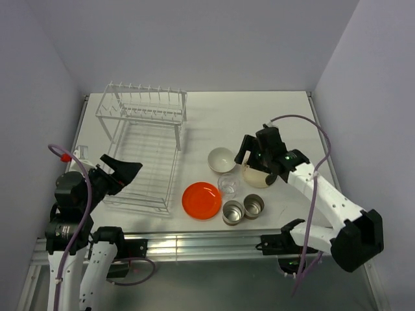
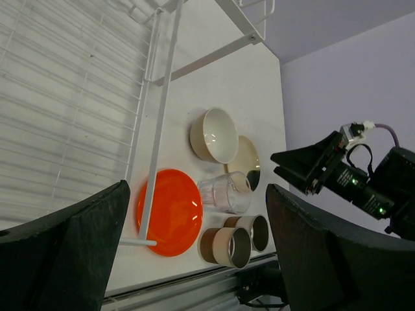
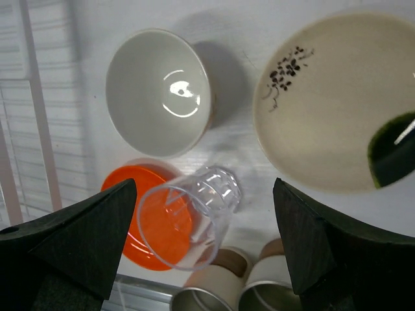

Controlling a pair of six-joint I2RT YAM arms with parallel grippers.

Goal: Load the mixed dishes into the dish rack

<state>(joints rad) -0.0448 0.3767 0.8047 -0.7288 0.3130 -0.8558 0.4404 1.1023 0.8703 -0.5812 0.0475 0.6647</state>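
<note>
White wire dish rack: nothing loaded, whole task left. All six pieces on the table to its right: patterned cream plate, flat orange-red plate, white-beige bowl, clear glass, two small steel cups. Left gripper agape at the rack's near end, empty. Right gripper agape over the cream plate, empty.

White table, wire dish rack on its left half, beside it a pale bowl, cream plate, clear glass, orange plate, 2 steel cups in front.
</note>
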